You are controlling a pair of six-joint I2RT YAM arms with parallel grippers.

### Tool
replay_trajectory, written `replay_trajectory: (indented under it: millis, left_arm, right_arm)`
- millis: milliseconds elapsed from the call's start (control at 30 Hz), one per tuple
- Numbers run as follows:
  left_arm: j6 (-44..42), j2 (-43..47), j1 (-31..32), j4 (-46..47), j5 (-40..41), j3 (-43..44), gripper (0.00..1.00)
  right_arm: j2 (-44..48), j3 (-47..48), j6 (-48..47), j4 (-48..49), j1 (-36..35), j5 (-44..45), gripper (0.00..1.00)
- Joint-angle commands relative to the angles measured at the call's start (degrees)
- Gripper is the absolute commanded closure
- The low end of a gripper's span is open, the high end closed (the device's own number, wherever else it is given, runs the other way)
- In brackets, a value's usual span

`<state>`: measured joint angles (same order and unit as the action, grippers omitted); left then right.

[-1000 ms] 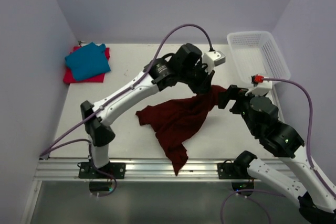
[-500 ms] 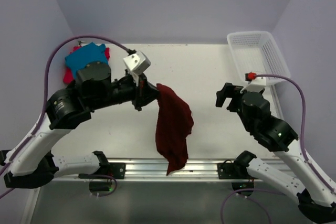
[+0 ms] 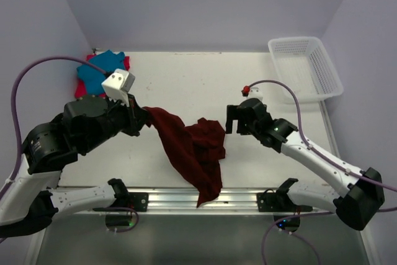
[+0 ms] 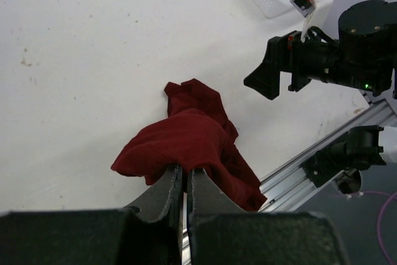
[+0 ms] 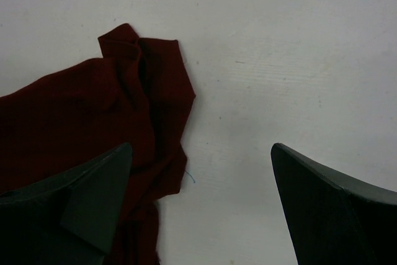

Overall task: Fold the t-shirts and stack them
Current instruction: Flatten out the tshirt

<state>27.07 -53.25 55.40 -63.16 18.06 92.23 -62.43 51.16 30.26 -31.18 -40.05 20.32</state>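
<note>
Top external: maroon t-shirt now sags onto table, right jaws nearer.

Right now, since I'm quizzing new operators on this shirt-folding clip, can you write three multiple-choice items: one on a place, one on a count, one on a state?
1. Where does the teal shirt lie?
A. in the basket
B. on the red-pink shirt, at the table's far left corner
C. under the maroon shirt

2. How many shirts are in view?
A. one
B. two
C. three

3. What state is the right hand in?
A. open, holding nothing
B. shut on the maroon shirt
C. shut on the basket

Answers:
1 B: the teal shirt sits on the red-pink shirt, across the table from the basket.
2 C: teal, red-pink and maroon.
3 A: its fingers stand wide apart, gripping nothing; the left hand is the one clamped on the maroon shirt.
</note>
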Motion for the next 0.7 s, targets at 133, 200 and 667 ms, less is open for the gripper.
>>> replay_trajectory:
  millis: [133,200,667]
  left_arm:
    - [2.9,0.9,0.1,-0.5,4.7,-1.5,1.00]
    - [2.9,1.0,0.1,-0.5,4.8,-2.0,1.00]
    - [4.0,4.1,0.1,-0.1,5.8,-4.9,1.00]
  right_arm:
    - [-14.1,-4.6,3.1,19.6,0.2,-19.8,0.08]
    - [-17.2,-5.0,3.4,22.2,0.2,-23.3,0.12]
    - [-26.0,-4.5,4.6,30.2,0.1,-27.5,1.00]
